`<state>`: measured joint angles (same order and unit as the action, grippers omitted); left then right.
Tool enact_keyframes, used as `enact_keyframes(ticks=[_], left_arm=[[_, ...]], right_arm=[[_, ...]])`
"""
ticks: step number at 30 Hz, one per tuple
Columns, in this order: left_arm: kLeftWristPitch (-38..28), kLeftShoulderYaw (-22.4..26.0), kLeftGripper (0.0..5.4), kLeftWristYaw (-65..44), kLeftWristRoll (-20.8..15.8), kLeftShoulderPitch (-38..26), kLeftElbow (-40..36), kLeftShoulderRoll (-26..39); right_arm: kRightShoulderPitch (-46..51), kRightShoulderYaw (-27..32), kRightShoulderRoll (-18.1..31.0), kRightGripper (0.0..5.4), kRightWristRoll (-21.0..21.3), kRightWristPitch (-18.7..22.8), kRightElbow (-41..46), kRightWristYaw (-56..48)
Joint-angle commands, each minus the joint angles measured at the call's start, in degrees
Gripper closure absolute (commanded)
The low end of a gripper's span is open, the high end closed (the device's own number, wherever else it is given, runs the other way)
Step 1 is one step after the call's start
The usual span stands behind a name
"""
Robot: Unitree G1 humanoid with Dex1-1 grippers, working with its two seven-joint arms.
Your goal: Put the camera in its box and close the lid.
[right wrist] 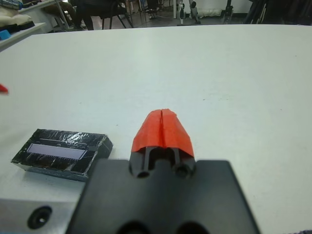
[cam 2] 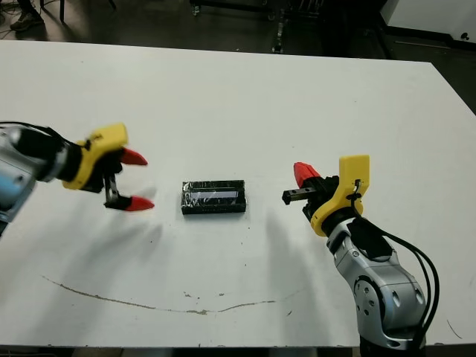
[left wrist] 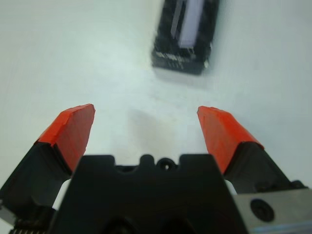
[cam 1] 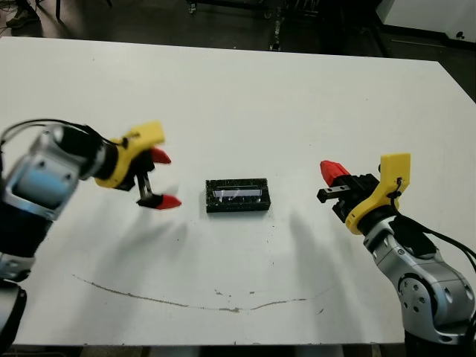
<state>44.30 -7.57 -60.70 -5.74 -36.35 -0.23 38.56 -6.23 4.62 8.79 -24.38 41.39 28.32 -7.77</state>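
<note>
A small black rectangular box [cam 1: 236, 209] lies flat in the middle of the white table. The glossy, crinkly lid [cam 1: 238, 193] covers its top and shows a pale reflective stripe. The camera is hidden. My left gripper [cam 1: 165, 179] hovers just left of the box, open with nothing between its red fingertips; its wrist view shows the box [left wrist: 185, 39] ahead of the fingers. Off to the box's right, my right gripper [cam 1: 331, 171] points past it and is shut on nothing. Its wrist view has the box [right wrist: 61, 151] off to one side.
A thin curved scuff line [cam 1: 186, 301] runs across the table near its front edge. The table's far edge [cam 1: 238, 49] borders a dark floor with furniture legs [cam 1: 277, 33]. Chairs and people's legs [right wrist: 92, 12] show beyond the table in the right wrist view.
</note>
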Motion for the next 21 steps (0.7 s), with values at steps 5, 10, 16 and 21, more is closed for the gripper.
enact_keyframes(ticks=[5,10,16,21], left_arm=[[0.26,16.97,0.59,22.75,-8.14,11.07,-11.28,-16.16],[-7.29,20.78,1.29,30.13,-13.12,17.93,-15.45,-24.61],[-22.48,19.87,2.16,37.67,-12.05,26.72,-17.15,-32.23],[-40.18,18.12,2.91,44.90,-8.13,33.40,-13.61,-39.90]], right_arm=[[0.26,0.54,-0.78,5.40,-0.20,-0.60,-1.10,0.34],[0.39,1.09,-1.95,5.40,0.21,-1.79,-1.45,0.99],[1.16,0.03,-3.25,5.40,4.78,-9.31,-4.00,2.31],[0.92,0.27,-5.39,5.40,6.98,-15.18,-7.01,3.51]])
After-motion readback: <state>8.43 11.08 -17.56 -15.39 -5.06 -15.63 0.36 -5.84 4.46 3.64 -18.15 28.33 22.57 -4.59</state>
